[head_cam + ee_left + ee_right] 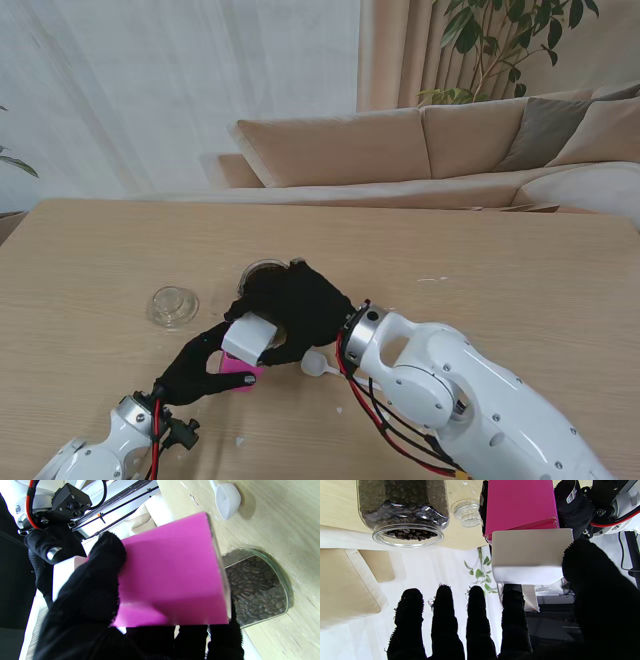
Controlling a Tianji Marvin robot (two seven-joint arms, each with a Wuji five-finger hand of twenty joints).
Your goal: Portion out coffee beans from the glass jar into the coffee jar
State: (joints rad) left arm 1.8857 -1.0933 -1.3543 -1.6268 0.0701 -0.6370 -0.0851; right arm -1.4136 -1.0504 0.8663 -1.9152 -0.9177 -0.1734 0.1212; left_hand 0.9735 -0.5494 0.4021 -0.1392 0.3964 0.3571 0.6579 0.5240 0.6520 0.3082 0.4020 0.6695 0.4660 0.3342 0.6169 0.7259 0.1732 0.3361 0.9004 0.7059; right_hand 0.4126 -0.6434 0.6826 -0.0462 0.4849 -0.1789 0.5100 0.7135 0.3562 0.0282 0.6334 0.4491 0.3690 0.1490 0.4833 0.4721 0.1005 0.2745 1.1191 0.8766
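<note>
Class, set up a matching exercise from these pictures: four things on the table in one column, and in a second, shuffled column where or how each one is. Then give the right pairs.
Things:
1. glass jar
2. pink coffee jar
3. glass lid
4. white scoop

States:
A. lying alone on the table, to the left of the hands
B. open, with coffee beans inside
C. resting on the table by the right wrist
D. gripped by the left hand, with the right hand at its white lid

Pairs: 1-B, 2-D, 3-A, 4-C
</note>
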